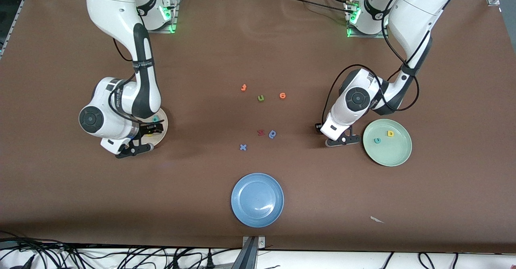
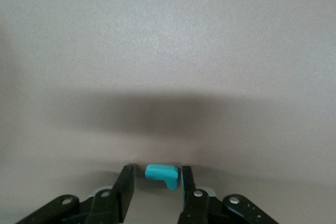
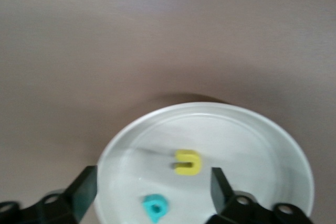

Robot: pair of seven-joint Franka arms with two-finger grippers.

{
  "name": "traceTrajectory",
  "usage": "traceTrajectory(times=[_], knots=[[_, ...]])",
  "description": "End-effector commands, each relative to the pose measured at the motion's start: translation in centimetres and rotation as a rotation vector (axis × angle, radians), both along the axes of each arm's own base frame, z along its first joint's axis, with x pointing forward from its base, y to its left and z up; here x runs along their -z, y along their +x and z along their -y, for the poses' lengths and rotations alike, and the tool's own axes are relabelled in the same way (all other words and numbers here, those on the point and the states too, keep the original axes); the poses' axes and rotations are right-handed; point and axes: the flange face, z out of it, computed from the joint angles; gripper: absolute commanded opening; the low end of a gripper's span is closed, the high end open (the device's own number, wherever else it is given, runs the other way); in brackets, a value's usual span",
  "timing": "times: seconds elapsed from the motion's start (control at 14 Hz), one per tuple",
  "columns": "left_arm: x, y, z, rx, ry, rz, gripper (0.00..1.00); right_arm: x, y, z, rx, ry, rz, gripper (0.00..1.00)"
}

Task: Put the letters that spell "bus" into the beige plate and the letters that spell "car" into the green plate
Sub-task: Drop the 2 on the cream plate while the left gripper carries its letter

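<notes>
Low over the table (image 1: 258,39), just beside the green plate (image 1: 397,156) on the side toward the middle, the left gripper (image 1: 342,141) straddles the teal "r" (image 2: 160,172). Its jaws are drawn in close but not clamped: one finger touches the letter and a sliver of gap shows at the other. The "r" lies flat on the table, its long axis running from finger to finger, so the jaws look set to squeeze it end to end; its short stub bends off at the end by the touching finger, toward the wrist. It is judged the last piece of "car", since the teal "c" (image 1: 377,140) and yellow "a" (image 1: 390,133) already sit in that plate, the "a" farther from the front camera.

At the right arm's end, the right gripper (image 3: 153,179) hangs over the beige plate (image 1: 164,126) with jaws spread wide and empty, apparently a release pose. In the plate lie the yellow "u" (image 3: 187,162) and teal "b" (image 3: 156,206), a little apart; the "s" cannot be made out
</notes>
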Motion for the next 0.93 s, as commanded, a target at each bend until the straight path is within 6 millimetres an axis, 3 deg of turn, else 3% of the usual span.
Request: traceTrajectory(times=[0.0, 0.14, 0.36, 0.43, 0.57, 0.85], knots=[[-0.3, 0.6, 0.0, -0.003, 0.017, 0.021, 0.43, -4.3, 1.3, -1.4, 0.037, 0.031, -0.046, 1.00], [-0.1, 0.6, -0.1, -0.005, 0.017, 0.020, 0.43, -6.8, 1.8, -1.9, 0.028, -0.011, -0.087, 1.00], [0.3, 0.6, -0.2, -0.006, 0.019, 0.015, 0.42, -11.0, 2.3, -4.4, 0.047, -0.070, -0.127, 1.00], [0.4, 0.5, -0.2, -0.005, 0.020, 0.012, 0.41, -11.7, 2.3, -5.2, 0.058, -0.090, -0.141, 1.00], [0.6, 0.5, -0.2, -0.007, 0.020, 0.009, 0.37, -11.2, 1.9, -7.2, 0.048, -0.127, -0.155, 1.00], [0.8, 0.3, 0.1, -0.019, 0.021, 0.006, 0.30, -12.5, 0.6, -8.8, 0.033, -0.215, -0.148, 1.00]])
